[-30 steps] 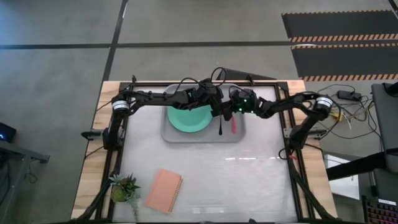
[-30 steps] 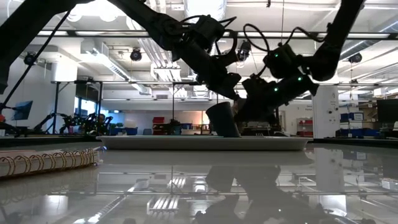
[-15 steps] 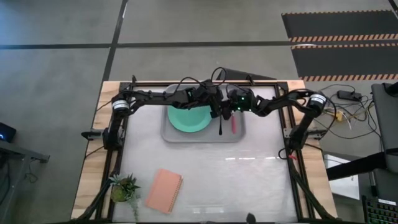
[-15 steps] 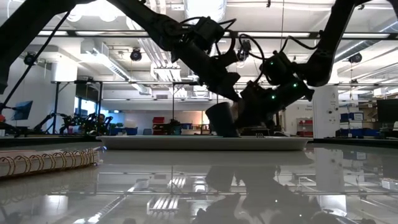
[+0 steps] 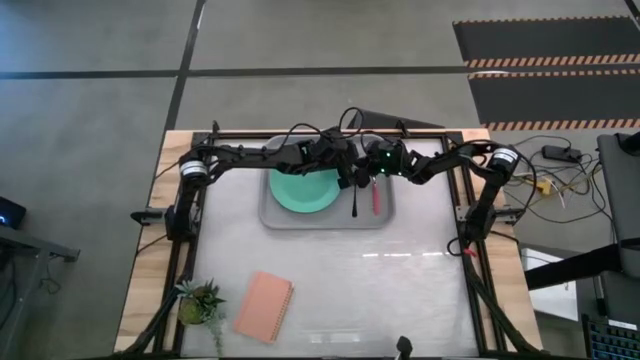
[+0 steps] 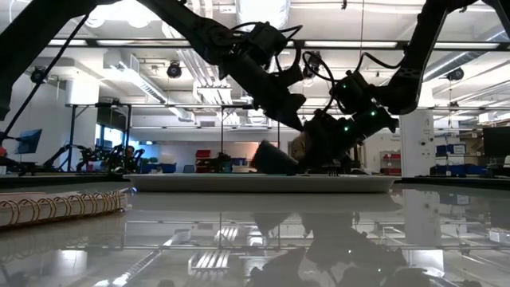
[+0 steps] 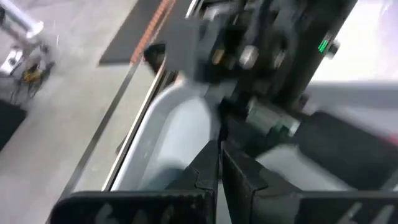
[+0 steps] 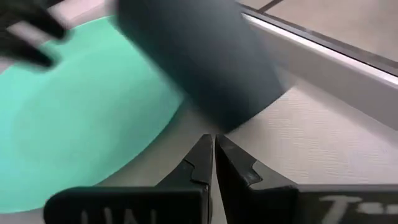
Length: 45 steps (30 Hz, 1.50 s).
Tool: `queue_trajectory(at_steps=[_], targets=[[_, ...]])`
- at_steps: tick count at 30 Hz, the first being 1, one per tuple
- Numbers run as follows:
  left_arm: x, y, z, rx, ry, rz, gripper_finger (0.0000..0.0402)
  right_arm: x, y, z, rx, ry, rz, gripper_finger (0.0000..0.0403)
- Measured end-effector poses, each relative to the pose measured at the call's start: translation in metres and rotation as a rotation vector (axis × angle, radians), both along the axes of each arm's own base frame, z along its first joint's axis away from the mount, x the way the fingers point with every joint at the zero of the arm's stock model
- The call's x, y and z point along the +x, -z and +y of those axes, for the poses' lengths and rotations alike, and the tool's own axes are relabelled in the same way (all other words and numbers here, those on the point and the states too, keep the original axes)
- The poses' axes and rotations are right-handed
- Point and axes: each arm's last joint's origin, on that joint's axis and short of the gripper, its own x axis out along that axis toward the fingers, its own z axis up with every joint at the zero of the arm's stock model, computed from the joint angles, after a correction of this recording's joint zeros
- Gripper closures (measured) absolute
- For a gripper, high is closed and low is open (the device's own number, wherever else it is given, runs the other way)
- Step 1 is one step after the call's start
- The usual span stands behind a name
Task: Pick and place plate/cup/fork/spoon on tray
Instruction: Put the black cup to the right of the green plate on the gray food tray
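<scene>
Cup is tipping over on the tray beside the plate, apparently because your right gripper, fingers pinched together on nothing, is crowding against it. Your left gripper, likewise closed and empty, is hanging just above, while fork and spoon are lying clear alongside.

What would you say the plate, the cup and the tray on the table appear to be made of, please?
The plate looks like matte plastic or melamine: an even mint green with no glare. The cup, tilted, is a dull near-black, probably plastic, though coated metal is possible. The tray seems moulded light-grey plastic, judging by its rounded corners and finely textured floor.
</scene>
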Motion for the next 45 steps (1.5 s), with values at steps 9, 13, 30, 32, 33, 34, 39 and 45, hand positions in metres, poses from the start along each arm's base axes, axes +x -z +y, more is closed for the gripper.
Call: queue_trajectory(at_steps=[9, 13, 30, 32, 33, 34, 39, 45], targets=[[-0.056, -0.069, -0.037, 0.067, -0.181, 0.174, 0.0402, -0.005, -0.015, 0.006, 0.038, -0.057, -0.001, 0.0394], [-0.077, -0.075, -0.040, -0.025, -0.138, 0.122, 0.0402, -0.012, -0.030, 0.013, 0.050, -0.077, 0.017, 0.0394], [-0.088, 0.005, 0.027, -0.242, -0.302, -0.322, 0.0308, -0.047, -0.120, 0.079, -0.045, -0.261, -0.056, 0.0394], [-0.087, 0.010, 0.034, -0.301, -0.350, -0.359, 0.0281, -0.050, -0.126, 0.084, -0.055, -0.273, -0.073, 0.0394], [-0.086, 0.012, 0.037, -0.328, -0.370, -0.379, 0.0268, -0.051, -0.128, 0.086, -0.056, -0.278, -0.074, 0.0394], [-0.086, 0.016, 0.040, -0.352, -0.389, -0.390, 0.0257, -0.052, -0.129, 0.087, -0.060, -0.282, -0.080, 0.0394], [-0.086, 0.028, 0.048, -0.442, -0.463, -0.433, 0.0220, -0.055, -0.133, 0.090, -0.064, -0.286, -0.089, 0.0394], [-0.082, 0.037, 0.054, -0.500, -0.452, -0.486, 0.0215, -0.052, -0.129, 0.089, -0.059, -0.271, -0.068, 0.0394]])
